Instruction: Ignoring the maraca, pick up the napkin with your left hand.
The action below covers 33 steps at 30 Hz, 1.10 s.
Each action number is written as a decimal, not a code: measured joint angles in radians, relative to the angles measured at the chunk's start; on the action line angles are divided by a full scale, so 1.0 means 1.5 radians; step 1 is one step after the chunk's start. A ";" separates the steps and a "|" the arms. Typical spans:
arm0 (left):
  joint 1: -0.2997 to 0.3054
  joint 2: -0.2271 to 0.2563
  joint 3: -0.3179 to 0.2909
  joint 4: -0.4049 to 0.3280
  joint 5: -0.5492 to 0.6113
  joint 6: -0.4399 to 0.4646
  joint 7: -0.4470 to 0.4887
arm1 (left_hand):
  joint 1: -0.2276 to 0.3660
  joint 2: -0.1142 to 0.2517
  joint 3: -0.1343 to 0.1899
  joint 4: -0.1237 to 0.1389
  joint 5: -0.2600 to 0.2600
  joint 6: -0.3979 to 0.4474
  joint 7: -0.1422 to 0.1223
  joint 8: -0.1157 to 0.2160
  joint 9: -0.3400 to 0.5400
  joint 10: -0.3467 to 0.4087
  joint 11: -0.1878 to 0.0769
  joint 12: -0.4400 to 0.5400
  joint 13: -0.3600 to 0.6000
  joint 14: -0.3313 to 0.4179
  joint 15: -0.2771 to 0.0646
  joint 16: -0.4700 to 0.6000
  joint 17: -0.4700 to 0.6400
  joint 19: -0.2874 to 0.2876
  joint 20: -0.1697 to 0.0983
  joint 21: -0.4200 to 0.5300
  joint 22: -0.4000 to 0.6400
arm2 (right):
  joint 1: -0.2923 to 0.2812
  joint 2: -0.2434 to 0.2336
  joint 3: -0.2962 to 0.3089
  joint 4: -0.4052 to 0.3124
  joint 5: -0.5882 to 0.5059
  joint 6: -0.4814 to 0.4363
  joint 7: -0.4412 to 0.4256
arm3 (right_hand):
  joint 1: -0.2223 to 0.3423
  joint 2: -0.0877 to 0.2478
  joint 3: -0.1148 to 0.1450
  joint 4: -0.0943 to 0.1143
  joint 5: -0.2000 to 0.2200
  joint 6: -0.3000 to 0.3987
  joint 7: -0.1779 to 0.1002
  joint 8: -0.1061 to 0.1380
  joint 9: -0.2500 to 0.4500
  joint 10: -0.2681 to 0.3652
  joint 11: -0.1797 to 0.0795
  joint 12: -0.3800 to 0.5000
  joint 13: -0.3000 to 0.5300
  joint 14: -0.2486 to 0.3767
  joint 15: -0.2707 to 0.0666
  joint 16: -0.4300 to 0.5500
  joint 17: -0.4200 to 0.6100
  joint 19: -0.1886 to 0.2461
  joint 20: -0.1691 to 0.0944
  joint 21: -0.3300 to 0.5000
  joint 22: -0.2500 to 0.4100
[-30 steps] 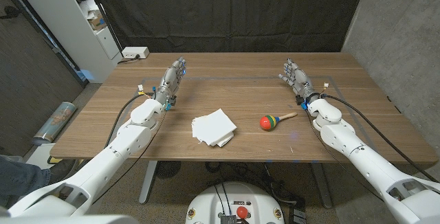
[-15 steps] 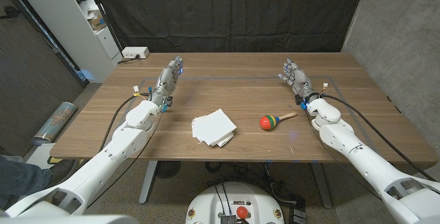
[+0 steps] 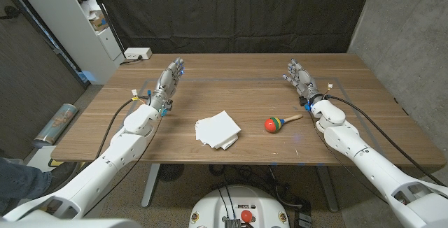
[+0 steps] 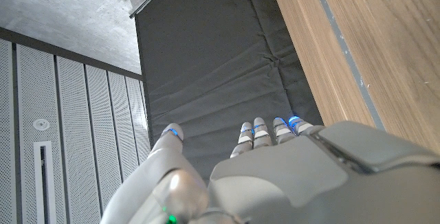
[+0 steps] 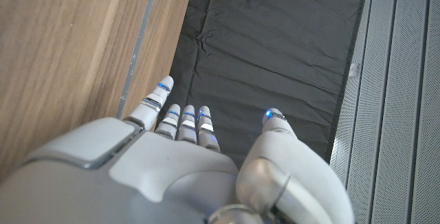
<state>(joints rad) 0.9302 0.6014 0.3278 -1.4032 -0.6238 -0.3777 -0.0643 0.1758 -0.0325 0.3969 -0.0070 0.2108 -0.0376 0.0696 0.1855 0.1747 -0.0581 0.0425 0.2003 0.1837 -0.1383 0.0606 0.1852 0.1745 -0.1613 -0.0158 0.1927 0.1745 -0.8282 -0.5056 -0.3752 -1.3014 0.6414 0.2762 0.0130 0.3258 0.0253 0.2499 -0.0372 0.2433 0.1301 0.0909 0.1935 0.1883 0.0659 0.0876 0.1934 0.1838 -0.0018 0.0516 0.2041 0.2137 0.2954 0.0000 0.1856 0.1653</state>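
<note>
- Napkin (image 3: 218, 130), a loose white stack, lies at the table's near middle, untouched and free of either hand.
- Maraca (image 3: 278, 123) lies just to its right, striped head toward the napkin, handle pointing away; it is to be left alone.
- Left hand (image 3: 168, 83) stands farther back on the left side, fingers extended and apart, holding nothing; against a second ago it has drifted slightly outward and away, so it is no closer to the napkin.
- Right hand (image 3: 300, 77) is in the same place at the far right, fingers likewise spread and empty.
- My judgement: the reach has hardly begun; the left hand must come in and down toward the napkin, well clear of the maraca.
</note>
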 measured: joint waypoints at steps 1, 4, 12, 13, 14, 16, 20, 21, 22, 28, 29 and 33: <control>0.001 0.001 -0.001 -0.001 0.000 -0.002 -0.001 | 0.000 0.000 0.000 0.000 0.000 0.000 0.000 0.000 0.000 0.000 0.000 0.000 0.000 0.000 0.000 0.000 0.000 0.000 0.003 0.000 0.000 | 0.000 0.000 0.000 -0.001 -0.001 0.000 -0.001 | 0.000 0.000 0.000 0.000 0.000 0.000 0.000 0.000 0.000 0.000 0.000 0.000 0.000 0.000 0.000 0.000 0.000 0.000 0.000 0.000 0.000; 0.007 0.004 -0.003 -0.006 0.000 -0.009 -0.004 | 0.000 0.000 0.000 0.000 0.000 0.004 0.004 0.000 0.000 0.004 -0.004 0.000 0.000 0.000 0.000 0.000 0.000 0.000 0.005 0.000 0.000 | -0.002 0.000 0.000 -0.005 -0.003 -0.001 -0.005 | 0.000 0.000 0.000 0.000 0.000 0.000 0.000 0.000 0.000 0.000 0.000 0.000 0.000 0.000 0.000 0.000 0.000 0.000 0.000 0.000 0.000; 0.023 0.013 -0.008 -0.020 0.001 -0.024 -0.010 | 0.003 0.003 0.000 0.000 0.000 0.007 0.000 0.000 0.000 0.004 -0.004 0.001 0.000 0.002 -0.002 0.000 0.000 0.000 0.010 0.000 0.000 | -0.005 -0.001 -0.002 -0.014 -0.008 -0.005 -0.014 | 0.000 0.000 0.000 0.000 0.000 0.000 0.000 0.000 0.000 0.000 0.000 0.000 0.000 0.000 0.000 0.000 0.000 0.000 0.000 0.000 0.000; 0.025 0.015 -0.009 -0.022 0.002 -0.027 -0.010 | 0.003 0.003 0.000 0.000 0.000 0.007 0.000 0.000 0.000 0.004 -0.004 0.005 0.000 0.004 -0.004 0.000 0.000 0.000 0.010 0.000 0.000 | -0.005 -0.002 -0.002 -0.016 -0.009 -0.006 -0.016 | 0.000 0.000 0.000 0.000 0.000 0.000 0.000 0.000 0.000 0.000 0.000 0.000 0.000 0.000 0.000 0.000 0.000 0.000 0.000 0.000 0.000; 0.027 0.015 -0.009 -0.023 0.003 -0.028 -0.011 | 0.003 0.003 0.000 0.000 0.000 0.007 0.000 0.000 0.000 0.004 -0.004 0.005 0.000 0.004 -0.003 0.000 0.000 0.000 0.010 0.000 0.000 | -0.005 -0.002 -0.002 -0.017 -0.009 -0.007 -0.016 | 0.000 0.000 0.000 0.000 0.000 0.000 0.000 0.000 0.000 0.000 0.000 0.000 0.000 0.000 0.000 0.000 0.000 0.000 0.000 0.000 0.000; 0.032 0.019 -0.011 -0.029 0.004 -0.031 -0.011 | 0.003 0.003 0.000 0.000 0.000 0.007 0.000 0.000 0.000 0.004 -0.004 0.005 0.000 0.005 -0.002 0.000 0.000 0.000 0.010 0.000 0.000 | -0.005 -0.002 -0.003 -0.021 -0.011 -0.009 -0.020 | 0.000 0.000 0.000 0.000 0.000 0.000 0.000 0.000 0.000 0.000 0.000 0.000 0.000 0.000 0.000 0.000 0.000 0.000 0.000 0.000 0.000; 0.040 0.023 -0.013 -0.037 0.007 -0.036 -0.011 | 0.003 0.003 0.000 0.000 0.000 0.007 0.000 0.000 0.000 0.004 -0.004 0.005 0.000 0.006 -0.001 0.000 0.000 0.000 0.010 0.000 0.000 | -0.006 -0.003 -0.003 -0.025 -0.013 -0.011 -0.023 | 0.000 0.000 0.000 0.000 0.000 0.000 0.000 0.000 0.000 0.000 0.000 0.000 0.000 0.000 0.000 0.000 0.000 0.000 0.000 0.000 0.000; 0.043 0.025 -0.014 -0.039 0.008 -0.037 -0.011 | 0.003 0.003 0.000 0.000 0.000 0.007 0.000 0.000 0.000 0.004 -0.004 0.005 0.000 0.006 -0.001 0.000 0.000 0.000 0.010 0.000 0.000 | -0.007 -0.003 -0.003 -0.026 -0.013 -0.011 -0.024 | 0.000 0.000 0.000 0.000 0.000 0.000 0.000 0.000 0.000 0.000 0.000 0.000 0.000 0.000 0.000 0.000 0.000 0.000 0.000 0.000 0.000; 0.046 0.026 -0.015 -0.041 0.009 -0.040 -0.011 | 0.003 0.003 0.000 0.000 0.000 0.007 0.000 0.000 0.000 0.004 -0.004 0.005 0.000 0.006 -0.001 0.000 0.000 0.000 0.010 0.000 0.000 | -0.007 -0.003 -0.003 -0.027 -0.014 -0.012 -0.025 | 0.000 0.000 0.000 0.000 0.000 0.001 0.000 0.000 0.000 0.000 0.000 0.000 0.000 0.000 0.000 0.000 0.000 0.000 0.000 0.000 0.000; 0.059 0.031 -0.019 -0.049 0.013 -0.051 -0.009 | 0.003 0.003 -0.002 -0.002 0.000 0.007 0.000 0.000 0.000 0.004 -0.004 0.005 0.000 0.006 -0.001 0.000 0.000 0.000 0.010 0.000 0.000 | -0.008 -0.003 -0.004 -0.031 -0.017 -0.012 -0.029 | 0.000 0.000 0.000 0.000 0.000 0.003 -0.002 0.000 0.000 0.000 0.000 0.000 0.000 0.000 0.000 0.000 0.000 0.000 0.000 0.000 0.000; 0.061 0.031 -0.020 -0.050 0.013 -0.051 -0.009 | 0.003 0.003 -0.002 -0.002 0.000 0.007 0.000 0.000 0.000 0.004 -0.004 0.005 0.000 0.006 -0.001 0.000 0.000 0.000 0.010 0.000 0.000 | -0.008 -0.003 -0.004 -0.031 -0.018 -0.012 -0.030 | 0.000 0.000 0.000 0.000 0.000 0.003 -0.002 0.000 0.000 0.000 0.000 0.000 0.000 0.000 0.000 0.000 0.000 0.000 0.000 0.000 0.000; 0.072 0.035 -0.023 -0.059 0.017 -0.057 -0.006 | 0.003 0.003 -0.002 -0.002 0.000 0.009 -0.002 0.000 0.000 0.004 -0.004 0.005 0.000 0.006 -0.001 0.000 0.000 0.001 0.012 0.000 0.000 | -0.009 -0.003 -0.004 -0.031 -0.018 -0.012 -0.031 | 0.000 0.000 0.000 0.000 0.000 0.003 -0.002 0.000 0.000 0.000 0.000 0.000 0.000 0.000 0.000 0.000 0.000 0.000 0.000 0.000 0.000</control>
<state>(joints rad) 1.0386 0.6542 0.2926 -1.4913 -0.5983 -0.4629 -0.0728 0.1797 -0.0286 0.3939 -0.0099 0.2108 -0.0243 0.0674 0.1855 0.1746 -0.0526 0.0372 0.2072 0.1836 -0.1296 0.0589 0.1852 0.1744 -0.1596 0.0016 0.1926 0.1744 -0.8410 -0.5108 -0.3809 -1.3485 0.6143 0.2582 -0.0330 0.3258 0.0253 0.2500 -0.0372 0.2433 0.1340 0.0874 0.1935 0.1882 0.0659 0.0875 0.1934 0.1837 -0.0018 0.0515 0.2041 0.2139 0.2955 0.0000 0.1856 0.1652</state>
